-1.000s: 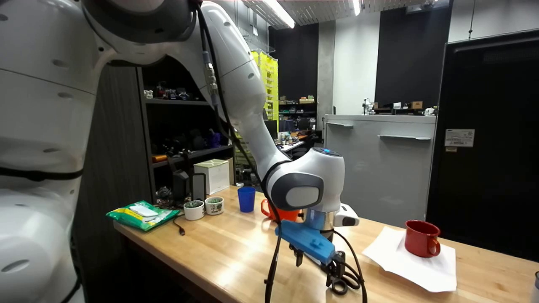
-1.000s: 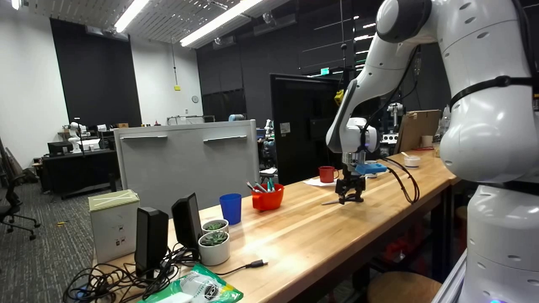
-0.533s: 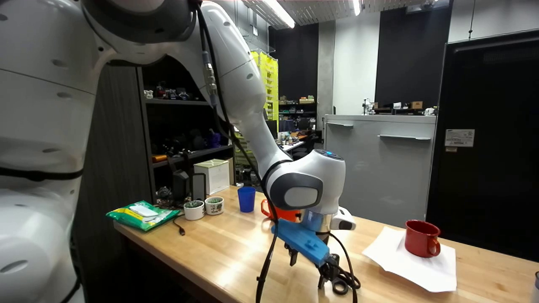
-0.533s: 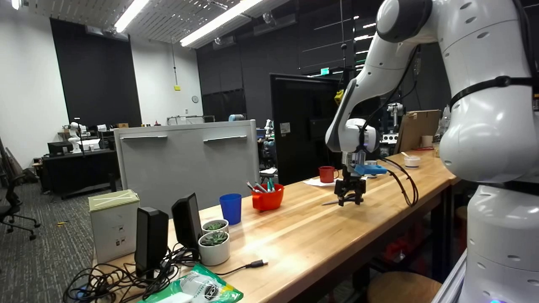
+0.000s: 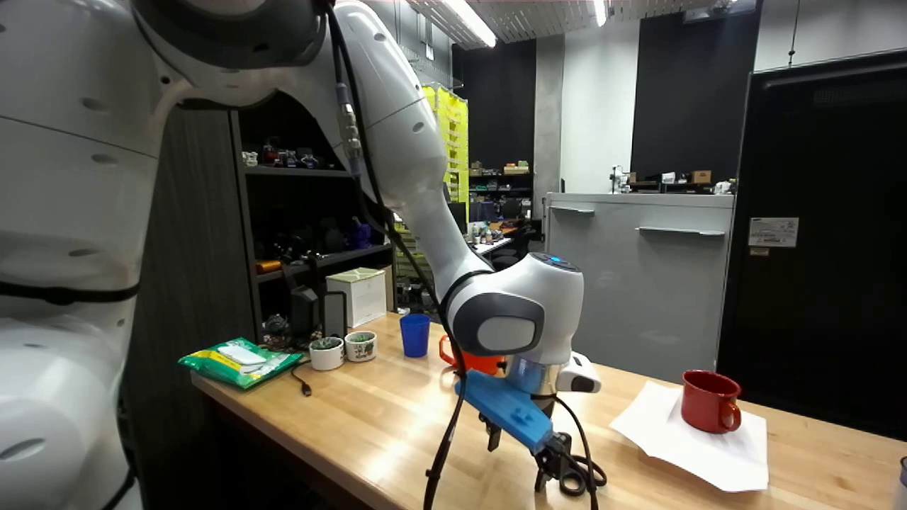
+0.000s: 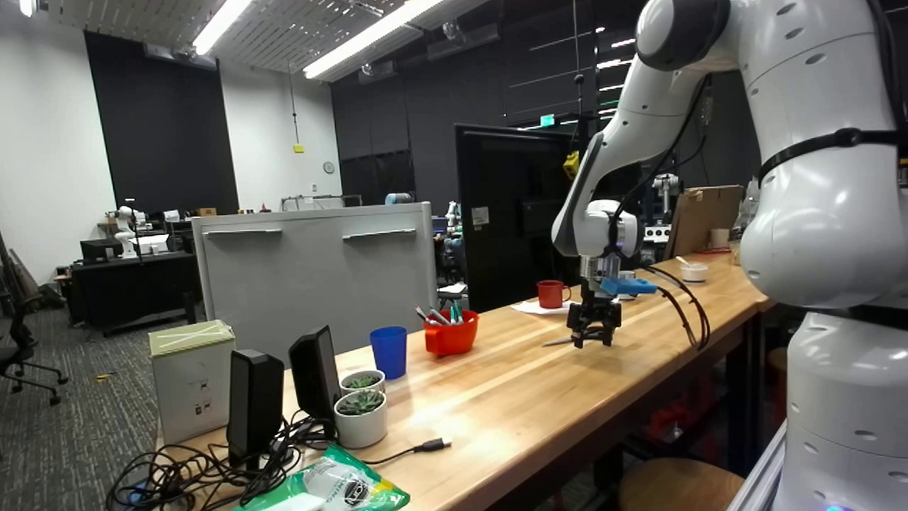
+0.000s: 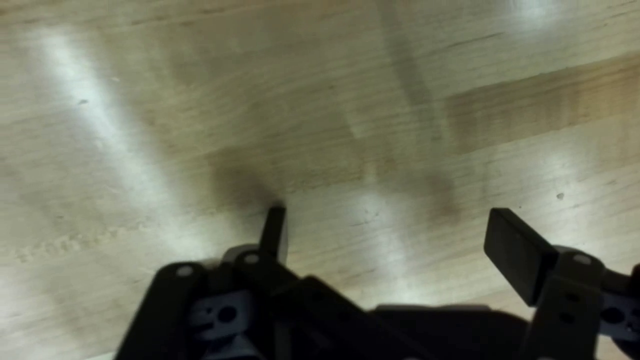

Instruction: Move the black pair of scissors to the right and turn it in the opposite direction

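— So, is it finished?
— Perhaps. The end effector (image 7: 387,220) is spread apart, empty; the black scissors (image 6: 558,341) lie just beside it. If already moved and turned, only withdrawing remains.

Ceiling lights (image 6: 372,37) shine from above in both exterior views, and pale glare lies on the bench (image 6: 496,404); in an exterior view the shelves (image 5: 326,172) are nearly black. The wrist view is soft, with hazy white reflections and blurred shadows near the pincer (image 7: 389,212).
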`<state>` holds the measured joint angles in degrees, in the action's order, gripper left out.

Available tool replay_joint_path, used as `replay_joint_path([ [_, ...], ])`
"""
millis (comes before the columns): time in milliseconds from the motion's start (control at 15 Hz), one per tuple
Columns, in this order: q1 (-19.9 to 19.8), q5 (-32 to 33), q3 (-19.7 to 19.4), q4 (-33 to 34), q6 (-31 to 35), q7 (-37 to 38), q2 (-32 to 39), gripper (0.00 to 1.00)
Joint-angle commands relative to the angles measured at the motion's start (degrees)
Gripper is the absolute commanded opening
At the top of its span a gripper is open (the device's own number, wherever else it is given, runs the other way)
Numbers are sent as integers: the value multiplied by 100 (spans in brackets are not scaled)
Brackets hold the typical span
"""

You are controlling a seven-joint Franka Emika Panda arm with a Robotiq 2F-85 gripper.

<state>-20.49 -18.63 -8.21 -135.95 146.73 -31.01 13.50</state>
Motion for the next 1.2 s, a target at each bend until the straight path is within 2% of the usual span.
replay_joint_path([
  [0, -60, -51, -13, -184, -21, 40, -181, 100],
  [1133, -168, 6, -112, 215, -25, -22, 30, 100],
])
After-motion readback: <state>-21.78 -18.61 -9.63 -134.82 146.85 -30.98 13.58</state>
